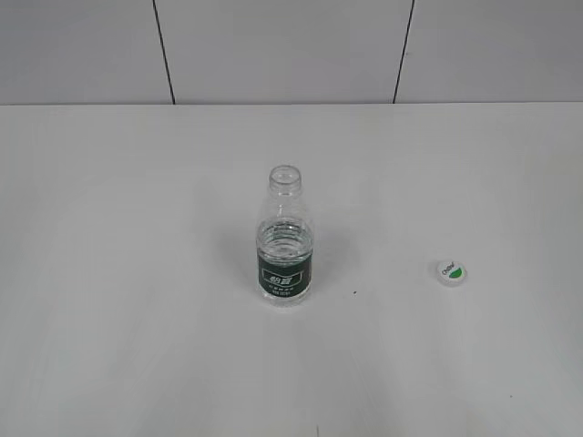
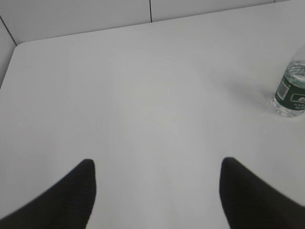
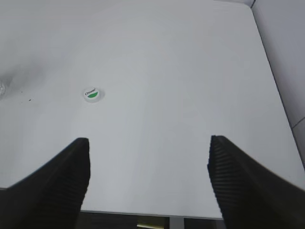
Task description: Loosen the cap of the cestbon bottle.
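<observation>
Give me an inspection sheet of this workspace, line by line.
Surface: white table, bare apart from a tiny dark speck.
Job's things: cestbon bottle upright, mouth open; cap off, lying on the table to its right, apart from it.
Clutter: nothing seen.
Grippers: left gripper open, empty, above the table; right gripper open, empty, near the table's edge.
Cables: nothing seen.
Surroundings: pale panelled wall with dark seams.

One cestbon bottle (image 1: 285, 238), one cap (image 1: 451, 271), one table (image 1: 109, 273), two grippers.
</observation>
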`<move>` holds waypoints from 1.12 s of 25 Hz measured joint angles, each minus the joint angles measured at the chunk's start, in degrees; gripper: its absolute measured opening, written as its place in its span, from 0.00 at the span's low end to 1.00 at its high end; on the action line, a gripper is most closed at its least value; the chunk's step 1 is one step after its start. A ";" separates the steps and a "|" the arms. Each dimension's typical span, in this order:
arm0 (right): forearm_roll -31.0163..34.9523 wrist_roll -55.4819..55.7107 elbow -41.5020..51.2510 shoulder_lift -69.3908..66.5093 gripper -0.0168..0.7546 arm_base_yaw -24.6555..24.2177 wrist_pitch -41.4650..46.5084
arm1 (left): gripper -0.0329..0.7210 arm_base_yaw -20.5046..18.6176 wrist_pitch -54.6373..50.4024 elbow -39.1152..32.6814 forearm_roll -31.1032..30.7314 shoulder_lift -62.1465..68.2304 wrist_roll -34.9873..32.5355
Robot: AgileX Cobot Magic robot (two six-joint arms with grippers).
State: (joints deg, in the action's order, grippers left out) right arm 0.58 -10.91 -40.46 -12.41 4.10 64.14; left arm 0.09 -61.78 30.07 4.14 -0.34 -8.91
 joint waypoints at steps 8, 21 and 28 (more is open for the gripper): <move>0.33 0.00 4.74 11.65 0.79 0.00 0.00 | 0.68 0.00 0.00 -0.11 0.00 0.00 -0.04; 0.75 0.05 10.56 12.77 0.79 0.00 -0.91 | 0.65 0.00 0.00 -0.11 -0.90 -0.05 -0.04; 0.75 0.05 10.56 12.77 0.79 0.00 -0.91 | 0.64 0.00 0.00 -0.11 -0.90 -0.05 -0.04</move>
State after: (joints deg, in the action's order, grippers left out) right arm 1.33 -10.86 -29.89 0.36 4.10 63.23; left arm 0.09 -61.78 29.96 3.24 -0.39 -8.95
